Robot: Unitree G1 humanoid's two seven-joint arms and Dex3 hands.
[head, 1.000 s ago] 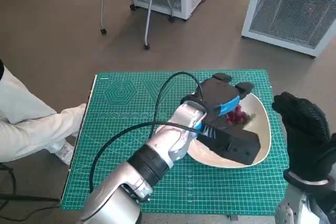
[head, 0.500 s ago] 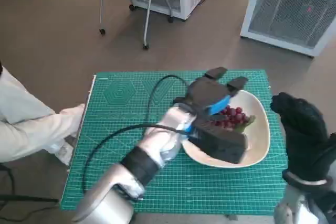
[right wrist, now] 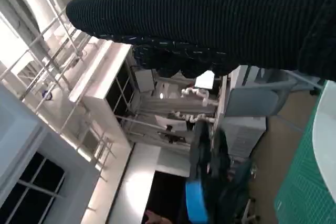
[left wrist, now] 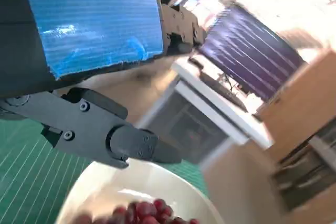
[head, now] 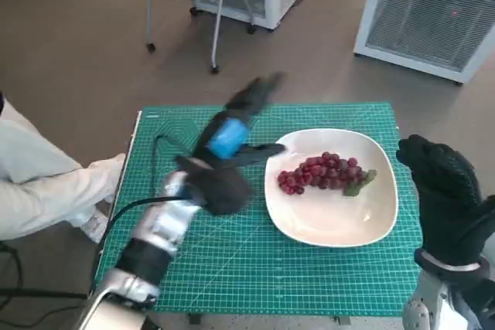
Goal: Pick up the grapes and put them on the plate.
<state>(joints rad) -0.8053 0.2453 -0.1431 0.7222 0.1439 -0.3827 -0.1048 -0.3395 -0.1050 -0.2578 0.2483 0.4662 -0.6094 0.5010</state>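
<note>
Grapes (head: 321,173) lay on the white plate (head: 332,226).

They sat near the middle of it, toward the far side, and nothing touched them. The left hand (head: 228,141) was up over the green mat (head: 255,276), beside the plate. Its fingers were spread and it held nothing. The right hand (head: 445,191) in its black glove hung by the table's edge. I could not tell if its fingers were curled or apart. I think the job was done. The best thing was to pull the left arm away gently, high enough not to bump the plate.
</note>
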